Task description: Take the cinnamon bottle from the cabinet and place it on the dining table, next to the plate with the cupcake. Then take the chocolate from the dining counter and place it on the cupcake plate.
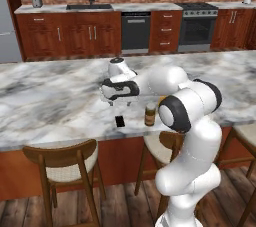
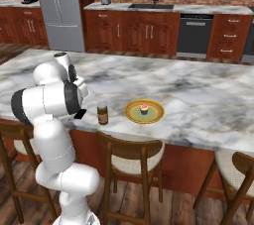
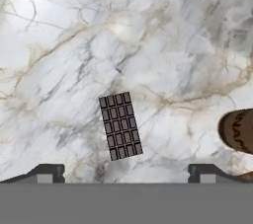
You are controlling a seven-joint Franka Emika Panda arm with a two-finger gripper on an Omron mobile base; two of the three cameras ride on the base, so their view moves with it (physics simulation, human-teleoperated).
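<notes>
- The robot stands at the near side of a long marble bench [image 1: 50,96], between wooden stools, and its white arm reaches forward over the stone top.
- The gripper [image 1: 120,102] hangs above the bench and points down; its jaws stand wide open and hold nothing.
- In the hand view the two dark fingertips [image 3: 47,172] are far apart, and the chocolate [image 3: 120,126] lies flat on the marble between them, a little nearer to the left one.
- The chocolate [image 1: 120,121] is a small dark bar with a grid of squares. It lies close to the near edge of the bench, just below the gripper, and nothing touches it.
- The cinnamon bottle [image 2: 102,114] stands upright on the bench, to the right of the chocolate and near it, but apart from it.
- The bottle is brown with a lighter cap. In the hand view its rounded lower end comes in at the right edge.
- To the right of the bottle is the yellow plate [image 2: 133,115], and the cupcake [image 2: 144,108] with pink topping sits in the middle of it.
- The bottle is just beside the plate and does not touch it.
- Behind the bench, at the far wall, are dark wooden cabinets [image 1: 70,33], a sink [image 1: 89,6] and a dishwasher [image 1: 135,32].
</notes>
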